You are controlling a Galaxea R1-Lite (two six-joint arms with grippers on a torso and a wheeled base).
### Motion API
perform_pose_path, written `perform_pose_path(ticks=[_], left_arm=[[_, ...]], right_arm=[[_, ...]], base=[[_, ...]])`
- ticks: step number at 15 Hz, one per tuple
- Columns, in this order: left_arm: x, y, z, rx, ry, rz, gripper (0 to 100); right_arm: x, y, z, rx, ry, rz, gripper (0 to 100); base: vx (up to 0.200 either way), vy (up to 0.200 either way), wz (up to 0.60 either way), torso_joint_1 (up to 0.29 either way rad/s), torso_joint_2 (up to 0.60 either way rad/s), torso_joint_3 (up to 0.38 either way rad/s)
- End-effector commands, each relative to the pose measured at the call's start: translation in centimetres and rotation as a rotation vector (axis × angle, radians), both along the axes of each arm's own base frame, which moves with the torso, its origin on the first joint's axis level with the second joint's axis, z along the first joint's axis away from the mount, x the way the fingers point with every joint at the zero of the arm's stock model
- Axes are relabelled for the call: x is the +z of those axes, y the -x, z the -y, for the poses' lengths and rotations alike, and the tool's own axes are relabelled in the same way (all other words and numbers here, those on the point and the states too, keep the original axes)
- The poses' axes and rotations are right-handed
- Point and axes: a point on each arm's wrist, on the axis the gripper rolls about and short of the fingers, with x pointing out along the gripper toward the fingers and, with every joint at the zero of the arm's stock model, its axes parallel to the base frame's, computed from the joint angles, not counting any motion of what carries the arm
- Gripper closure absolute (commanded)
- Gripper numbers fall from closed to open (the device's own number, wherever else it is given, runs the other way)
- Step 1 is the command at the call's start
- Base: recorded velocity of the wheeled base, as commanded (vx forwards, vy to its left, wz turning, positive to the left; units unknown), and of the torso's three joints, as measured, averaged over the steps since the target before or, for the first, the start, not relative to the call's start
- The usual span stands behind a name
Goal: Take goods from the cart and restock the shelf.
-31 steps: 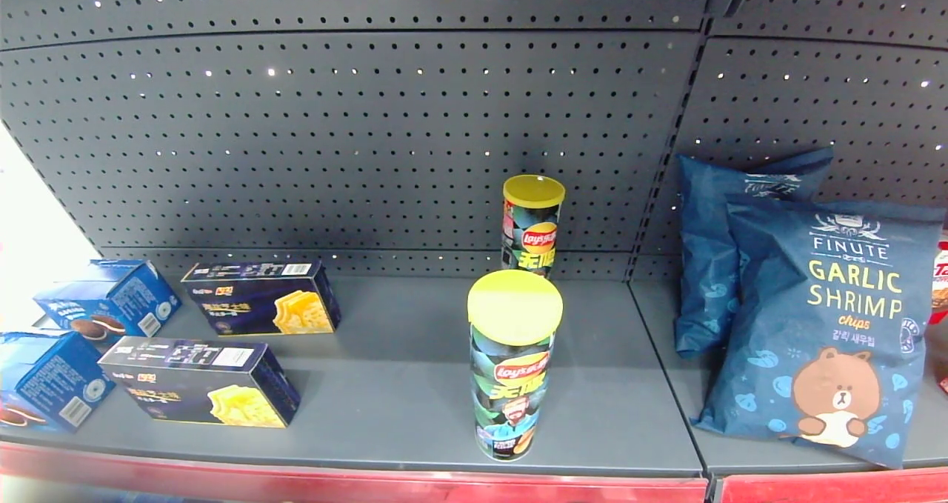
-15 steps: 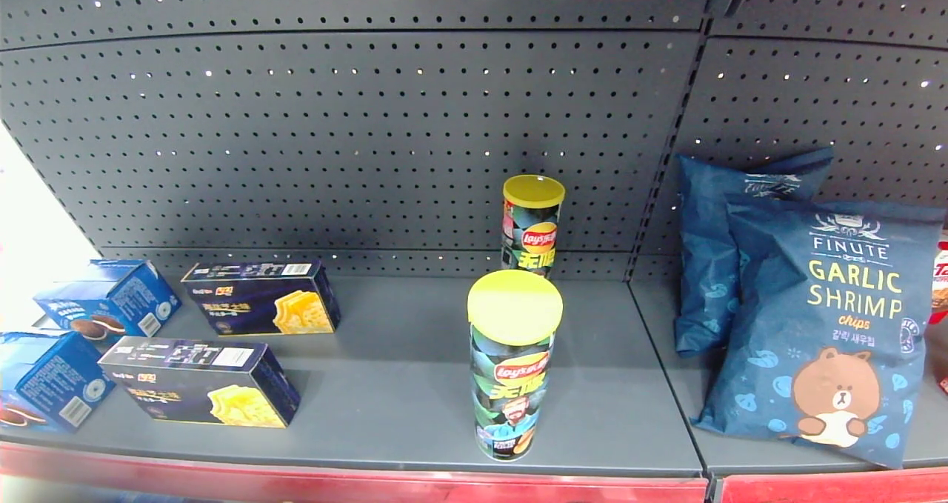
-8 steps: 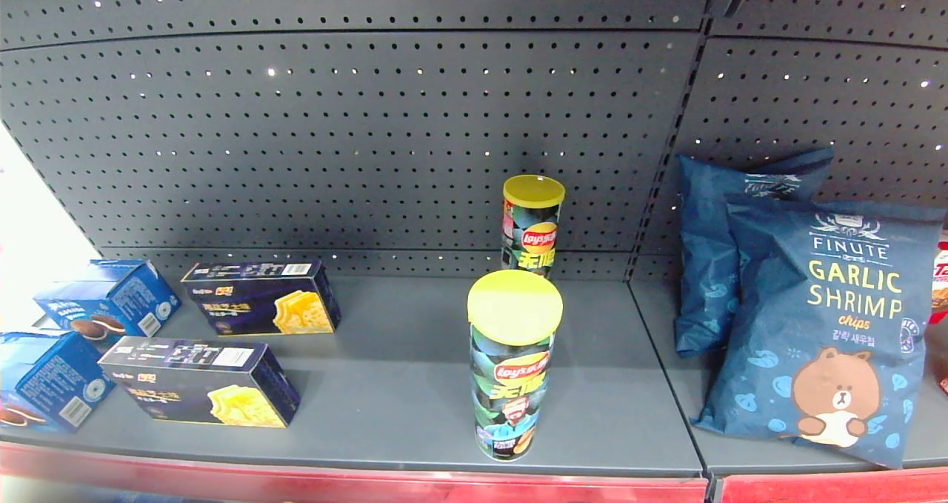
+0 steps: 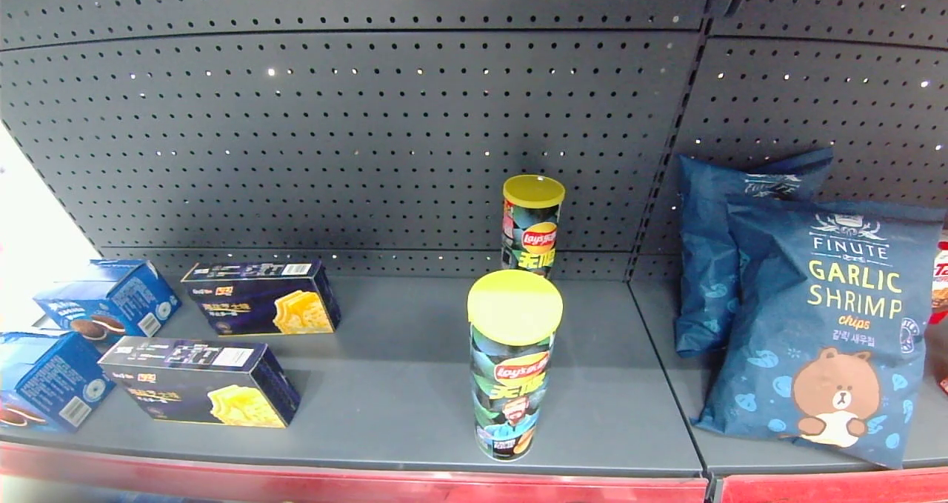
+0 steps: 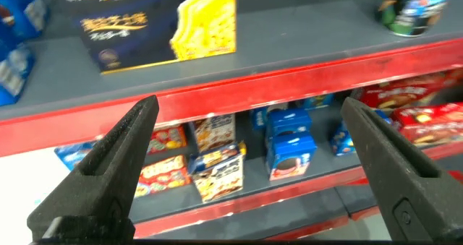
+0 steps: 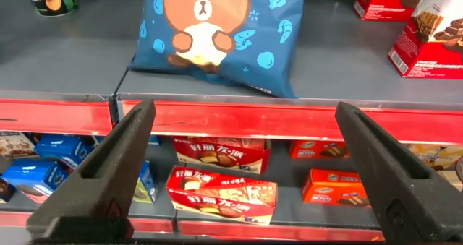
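Front chip can (image 4: 511, 392) upright on shelf (image 4: 392, 377), long axis vertical; left jaws, right jaws both spread wide, empty

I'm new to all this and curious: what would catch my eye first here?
Two yellow-lidded chip cans stand in the middle, the front can before the rear can. A big blue bear bag leans at the right. Near the red shelf edge, the left fingers and right fingers gape open, empty.
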Motion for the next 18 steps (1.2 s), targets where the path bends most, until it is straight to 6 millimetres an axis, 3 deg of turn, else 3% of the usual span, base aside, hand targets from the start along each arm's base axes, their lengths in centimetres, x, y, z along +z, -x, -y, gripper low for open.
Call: perform_pose_path(ticks=[1,3,6,10,13,16,18], left_arm=[[-0.2,0.6,-0.5,-0.131,0.031,0.086,0],[-0.2,0.5,-0.7,-0.205,0.037,0.084,0],[-0.1,0.5,-0.7,-0.178,0.063,0.073,0],[0.1,-0.9,0.0,-0.208,-0.045,-0.107,0],[0.1,-1.2,0.0,-0.253,-0.079,-0.122,0],[0.0,-2.9,1.0,-0.162,-0.162,-0.361,0],[-0.2,-3.4,1.5,-0.239,-0.213,-0.438,0]], right_arm=[[0.0,0.0,0.0,0.000,0.000,-0.002,0],[0.0,0.0,0.0,0.000,0.000,-0.002,0],[0.0,0.0,0.0,0.000,0.000,-0.002,0],[0.0,0.0,0.0,0.000,0.000,-0.002,0],[0.0,0.0,0.0,0.000,0.000,-0.002,0],[0.0,0.0,0.0,0.000,0.000,-0.002,0],[0.0,0.0,0.0,0.000,0.000,-0.002,0]], base=[[0.000,0.000,0.00,0.000,0.00,0.000],[0.000,0.000,0.00,0.000,0.00,0.000],[0.000,0.000,0.00,0.000,0.00,0.000],[0.000,0.000,0.00,0.000,0.00,0.000],[0.000,0.000,0.00,0.000,0.00,0.000],[0.000,0.000,0.00,0.000,0.00,0.000],[0.000,0.000,0.00,0.000,0.00,0.000]])
